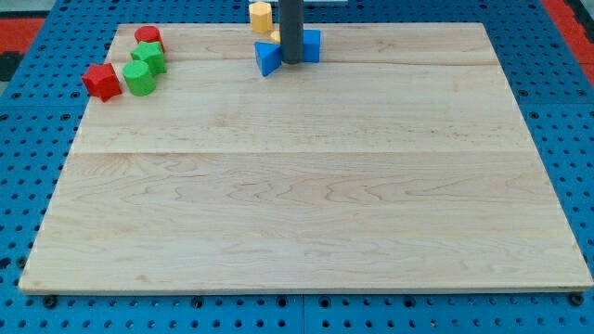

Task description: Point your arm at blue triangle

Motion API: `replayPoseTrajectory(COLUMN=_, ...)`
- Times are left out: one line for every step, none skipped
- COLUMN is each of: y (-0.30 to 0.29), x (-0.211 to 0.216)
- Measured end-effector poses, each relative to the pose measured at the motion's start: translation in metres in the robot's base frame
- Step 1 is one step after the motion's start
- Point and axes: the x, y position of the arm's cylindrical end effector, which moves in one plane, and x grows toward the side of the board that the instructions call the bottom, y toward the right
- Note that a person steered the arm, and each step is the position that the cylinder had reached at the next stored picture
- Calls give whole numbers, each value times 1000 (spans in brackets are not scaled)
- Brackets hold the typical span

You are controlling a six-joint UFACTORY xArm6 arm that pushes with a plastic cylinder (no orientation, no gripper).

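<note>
The blue triangle (268, 57) lies near the top edge of the wooden board (306, 186), a little left of centre. My tip (291, 61) rests on the board right beside it, touching or almost touching its right side. A blue cube (311, 44) sits just right of the rod, partly hidden by it. A yellow block (261, 16) stands at the top edge, above the triangle. A second yellow piece (276, 34) peeks out behind the rod.
At the top left corner sits a cluster: a red cylinder (148, 38), a green block (149, 57), another green block (140, 79) and a red star-like block (101, 82). A blue pegboard (28, 213) surrounds the board.
</note>
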Motion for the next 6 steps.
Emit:
replayPoseTrajectory(y=-1, x=-26)
replayPoseTrajectory(y=14, x=0)
replayPoseTrajectory(y=78, x=18)
replayPoseTrajectory(y=112, x=-5)
replayPoseTrajectory(y=84, x=3)
replayPoseTrajectory(y=88, x=60)
